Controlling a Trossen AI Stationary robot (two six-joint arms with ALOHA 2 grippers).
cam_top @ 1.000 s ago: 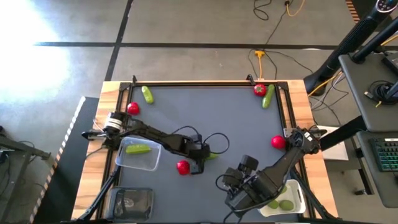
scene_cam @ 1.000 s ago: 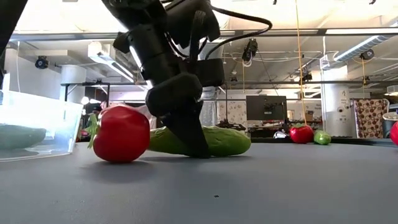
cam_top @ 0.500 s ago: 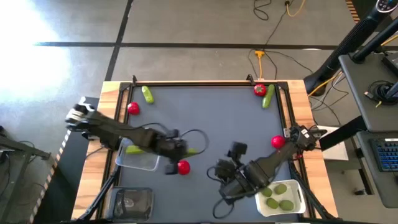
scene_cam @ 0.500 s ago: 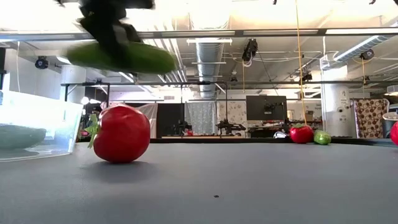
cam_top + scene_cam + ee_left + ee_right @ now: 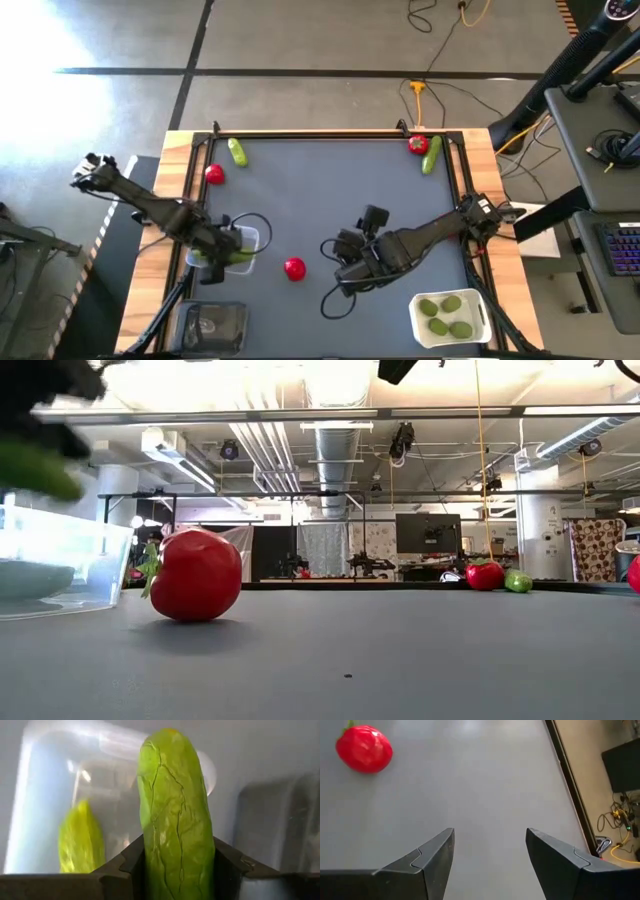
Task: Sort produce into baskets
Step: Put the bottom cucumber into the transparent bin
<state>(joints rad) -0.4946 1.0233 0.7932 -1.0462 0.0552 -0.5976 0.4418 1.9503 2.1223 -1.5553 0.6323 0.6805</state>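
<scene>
High view: left gripper (image 5: 222, 258) was over the clear basket (image 5: 245, 238) near the table (image 5: 330, 190) left edge, fingers clamped on a cucumber (image 5: 233, 257) w/ its end sticking out toward table centre. Right gripper (image 5: 345, 275) hung mid-table, just right of a loose tomato (image 5: 294, 268). White basket (image 5: 450, 318) at near right corner held four limes (image 5: 441, 305). Dark-tinted basket (image 5: 210, 325) sat at near left corner. Far left: another cucumber (image 5: 237, 152) and a tomato (image 5: 214, 174), apart from each other. Far right corner: a tomato (image 5: 417, 145) touching a cucumber (image 5: 431, 159).

Low view: tomato (image 5: 195, 574) stood on the table, clear basket (image 5: 60, 565) just beside it at pic's left w/ a green piece inside. Held cucumber (image 5: 35, 468) blurred above the basket. Far off to the right, a tomato (image 5: 484, 574) and green piece (image 5: 518, 581) side by side.

Left wrist view: cucumber (image 5: 175, 815) gripped between the two fingers (image 5: 125, 865), cracked skin showing; below it the clear basket (image 5: 45, 780) w/ a second cucumber (image 5: 80, 840) lying inside.

Right wrist view: right fingers (image 5: 432, 857) spread apart, holding nothing, bare table between them; tomato (image 5: 364, 748) lay ahead, well clear of the fingers.
</scene>
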